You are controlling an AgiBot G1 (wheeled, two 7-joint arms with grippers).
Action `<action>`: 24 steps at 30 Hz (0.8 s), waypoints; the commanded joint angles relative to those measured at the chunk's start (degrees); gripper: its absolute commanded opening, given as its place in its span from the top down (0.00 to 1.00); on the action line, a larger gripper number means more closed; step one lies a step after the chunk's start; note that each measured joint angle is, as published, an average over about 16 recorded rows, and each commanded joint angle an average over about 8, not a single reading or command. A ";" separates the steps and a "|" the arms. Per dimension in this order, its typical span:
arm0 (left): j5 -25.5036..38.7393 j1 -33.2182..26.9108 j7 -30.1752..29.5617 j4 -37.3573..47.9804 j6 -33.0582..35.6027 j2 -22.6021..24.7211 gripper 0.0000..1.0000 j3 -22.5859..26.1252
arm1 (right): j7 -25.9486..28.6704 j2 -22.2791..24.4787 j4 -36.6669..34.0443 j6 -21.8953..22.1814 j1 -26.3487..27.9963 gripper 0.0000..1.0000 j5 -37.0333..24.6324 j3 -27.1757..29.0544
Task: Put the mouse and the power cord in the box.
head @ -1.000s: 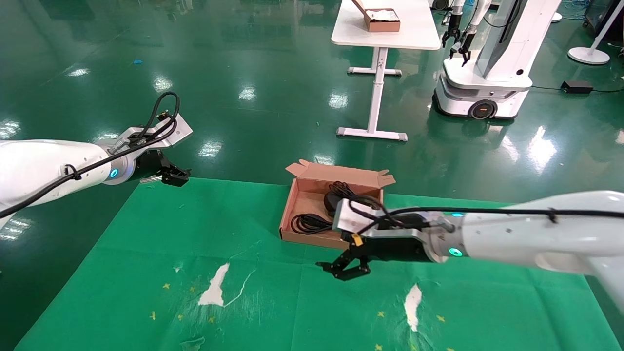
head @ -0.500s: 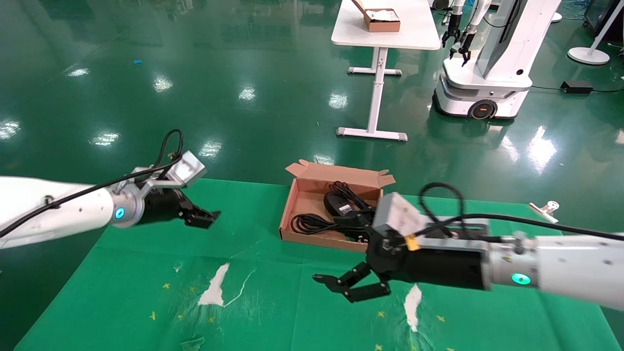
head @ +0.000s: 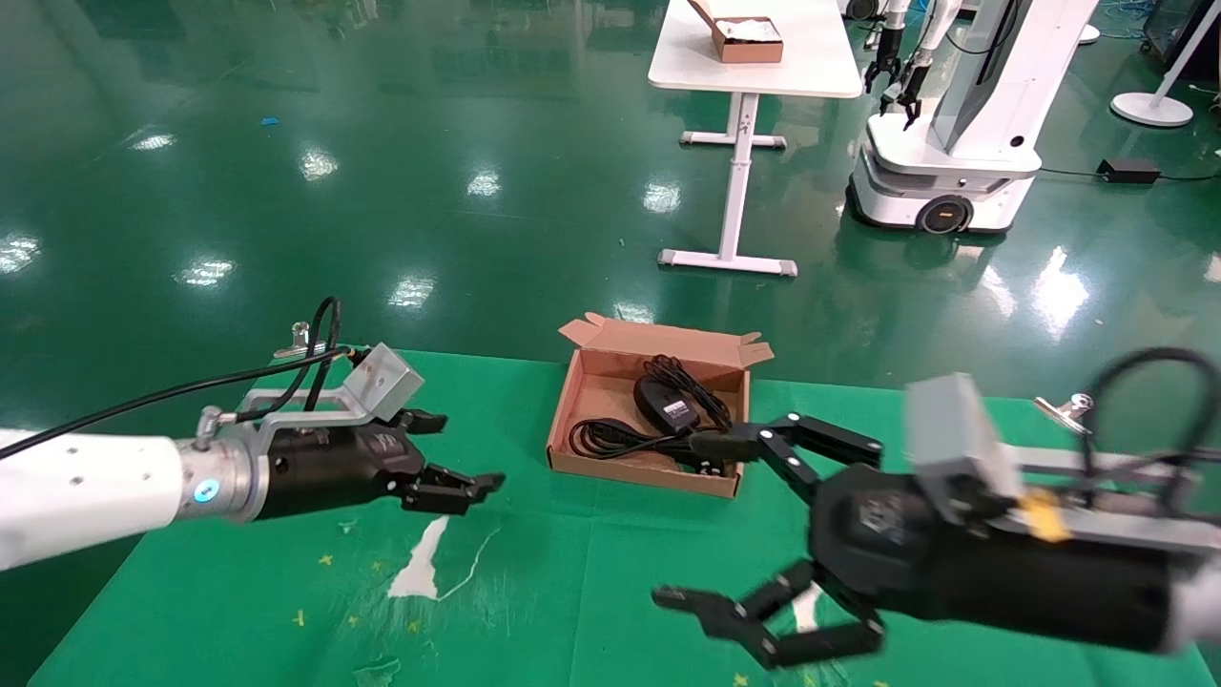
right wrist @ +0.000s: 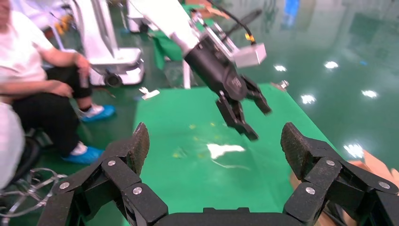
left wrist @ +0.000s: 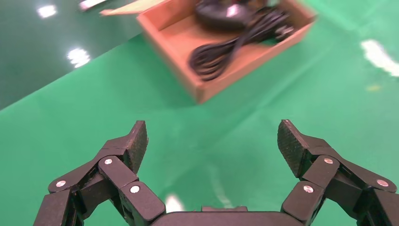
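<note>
The brown cardboard box [head: 565, 420] lies open at the far middle of the green cloth, lid flap folded back. Inside it rest the black mouse [head: 665, 399], white label up, and the coiled black power cord [head: 610, 439]. My left gripper [head: 467, 450] hovers open to the left of the box, holding nothing. My right gripper [head: 685, 521] is wide open and empty, in front of the box's right corner. In the left wrist view the box [left wrist: 174, 44], mouse [left wrist: 221, 9] and power cord [left wrist: 219, 54] lie beyond the open left gripper [left wrist: 212, 136]. The right wrist view looks across the cloth between the open right gripper [right wrist: 214, 139].
White tears [head: 420, 563] mark the green cloth. Metal clips sit at its far edges [head: 1064, 408] [head: 298, 339]. A white table [head: 820, 72] with a smaller brown box [head: 749, 43] and another robot [head: 954, 143] stand beyond. A seated person [right wrist: 37, 80] shows in the right wrist view.
The left gripper swung from the cloth's far left edge toward the middle. The right arm pulled back from the box toward the near right, turned, and its fingers spread wider.
</note>
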 commanded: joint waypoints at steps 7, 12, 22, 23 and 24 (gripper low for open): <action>-8.81 5.73 3.45 -7.16 7.63 -4.47 0.00 -7.43 | 2.75 5.49 5.96 -5.45 -4.99 0.00 6.87 6.28; -14.34 9.32 5.61 -11.65 12.43 -7.28 0.00 -12.09 | 3.40 6.82 7.38 -6.78 -6.18 0.00 8.54 7.78; -25.24 16.40 9.87 -20.49 21.86 -12.80 0.00 -21.27 | 3.37 6.83 7.36 -6.78 -6.15 0.00 8.57 7.73; -26.35 17.12 10.31 -21.40 22.83 -13.37 0.00 -22.21 | 3.37 6.83 7.35 -6.78 -6.15 0.00 8.57 7.72; -27.43 17.83 10.73 -22.27 23.76 -13.92 0.00 -23.12 | 3.37 6.83 7.35 -6.78 -6.15 0.00 8.57 7.72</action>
